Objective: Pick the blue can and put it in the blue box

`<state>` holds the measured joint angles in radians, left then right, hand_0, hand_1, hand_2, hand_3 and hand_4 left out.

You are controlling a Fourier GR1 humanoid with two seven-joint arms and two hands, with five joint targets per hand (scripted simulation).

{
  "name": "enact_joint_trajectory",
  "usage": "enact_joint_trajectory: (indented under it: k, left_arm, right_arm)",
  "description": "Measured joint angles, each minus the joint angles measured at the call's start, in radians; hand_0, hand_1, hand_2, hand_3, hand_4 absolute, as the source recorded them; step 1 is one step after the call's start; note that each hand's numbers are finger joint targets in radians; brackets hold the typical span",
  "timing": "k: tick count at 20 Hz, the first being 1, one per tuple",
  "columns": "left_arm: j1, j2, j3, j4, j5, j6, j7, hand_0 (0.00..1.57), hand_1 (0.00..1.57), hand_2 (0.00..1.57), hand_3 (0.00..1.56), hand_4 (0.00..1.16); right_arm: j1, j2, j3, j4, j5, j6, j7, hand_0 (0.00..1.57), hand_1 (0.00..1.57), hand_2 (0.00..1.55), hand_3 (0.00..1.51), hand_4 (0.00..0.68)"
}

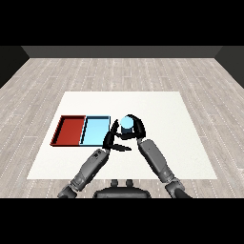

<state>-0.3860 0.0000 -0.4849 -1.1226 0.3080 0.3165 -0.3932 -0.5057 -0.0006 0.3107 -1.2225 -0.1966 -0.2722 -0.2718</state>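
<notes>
The blue can (127,123) is a short upright cylinder with a pale, flat round top. It stands just right of the light blue tray (95,130), outside the tray's rim; whether its base touches the table cannot be told, since fingers cover the lower part.

The right hand (137,128) is curled round the can, black fingers wrapping its far and right sides, with the wrist on the near side. The right forearm (157,160), smooth grey and tube-shaped, runs from the hand toward the near right.

The left hand (112,137) sits just left of the can and on its near side, at the right edge of the light blue tray. Its fingers are fairly straight and spread, some pointing up toward the can, one lying flat toward the right; they curl round nothing. Contact between this hand and the can cannot be judged. The left forearm (89,167), grey with darker joints, comes in from the near left.

The light blue tray is a shallow rectangle with a thin, darker raised rim and a smooth flat floor. The red tray (68,130), same shape and depth, lies touching its left side.

Both trays rest on the white table (167,119), a plain matt rectangle. Round it lies a floor (143,71) of pale grey wood-grain planks.
</notes>
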Motion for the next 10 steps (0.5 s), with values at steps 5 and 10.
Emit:
enact_joint_trajectory:
  k: [5,10]
  left_arm:
    - [-0.022,0.004,-0.023,0.027,0.030,0.013,-0.008,0.00,0.00,0.00,0.00,0.00]
    - [-0.082,0.001,-0.054,0.063,0.067,0.052,0.005,0.00,0.00,0.00,0.00,0.00]
  right_arm:
    - [0.000,0.000,0.009,0.004,0.001,0.011,-0.006,1.42,1.42,1.46,1.36,0.559]
    - [0.022,0.000,0.038,-0.032,-0.001,-0.005,-0.003,1.43,1.43,1.46,1.37,0.552]
